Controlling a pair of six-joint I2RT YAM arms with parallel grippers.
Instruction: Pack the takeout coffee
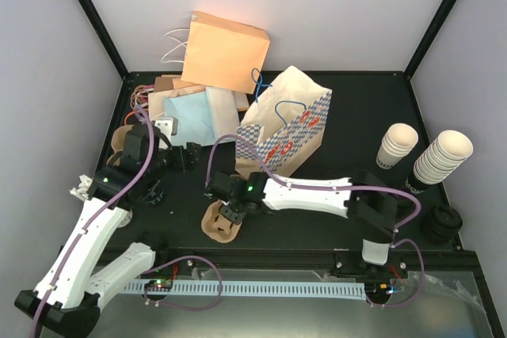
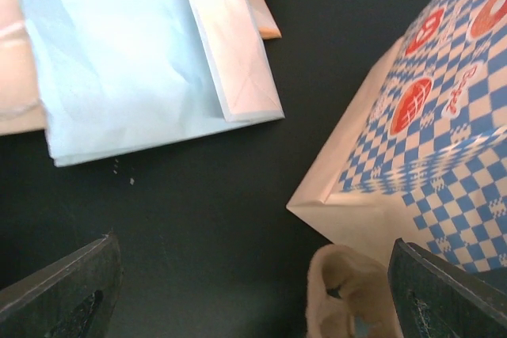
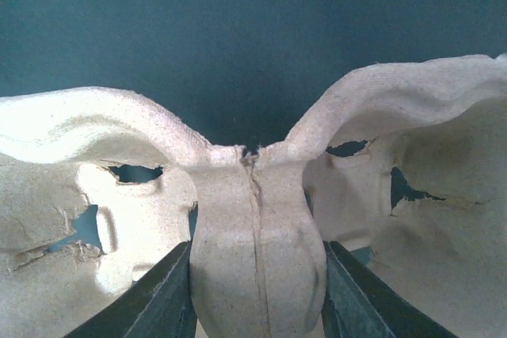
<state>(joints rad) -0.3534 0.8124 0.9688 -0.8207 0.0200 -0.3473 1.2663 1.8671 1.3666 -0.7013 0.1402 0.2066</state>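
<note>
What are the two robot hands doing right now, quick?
Left gripper: open, holding nothing.
Right gripper: jaws closed on the middle ridge of the beige moulded-pulp cup carrier.

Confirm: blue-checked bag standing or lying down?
Standing. In the top view the blue-checked bag shows its open mouth upward, with the blue handle loops at the opening.

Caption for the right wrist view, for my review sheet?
Right pincer clasps the middle ridge of a cardboard cup tray on the dark table.
</note>
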